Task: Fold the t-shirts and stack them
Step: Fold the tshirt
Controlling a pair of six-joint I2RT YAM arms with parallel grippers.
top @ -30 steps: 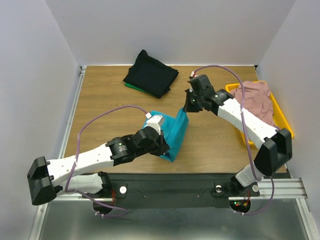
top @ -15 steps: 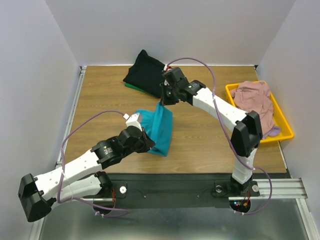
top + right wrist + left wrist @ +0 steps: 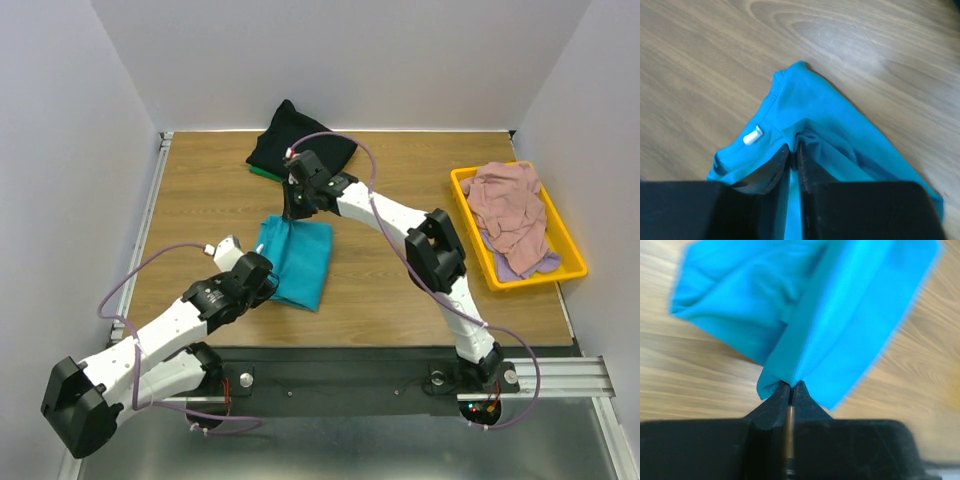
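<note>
The teal t-shirt point(image 3: 300, 262) lies folded over left of the table's middle, lifted at two edges. My left gripper point(image 3: 263, 274) is at its near left edge; in the left wrist view its jaws are opening at a fold of the teal t-shirt point(image 3: 840, 315). My right gripper point(image 3: 296, 211) is at the far edge, shut on the cloth beside the collar and white tag of the teal t-shirt point(image 3: 805, 100). A folded black t-shirt point(image 3: 300, 150) lies at the back over a green one point(image 3: 260, 172).
A yellow tray point(image 3: 466, 180) stands at the right edge with a dusty pink t-shirt point(image 3: 510, 205) bunched in it and a lavender one point(image 3: 527, 266) beneath. Bare wood lies between the teal t-shirt and the tray. White walls close in the table.
Both arms have swung left, carrying the teal t-shirt from the table's middle to left of it. The right arm now stretches far across, close to the black t-shirt.
</note>
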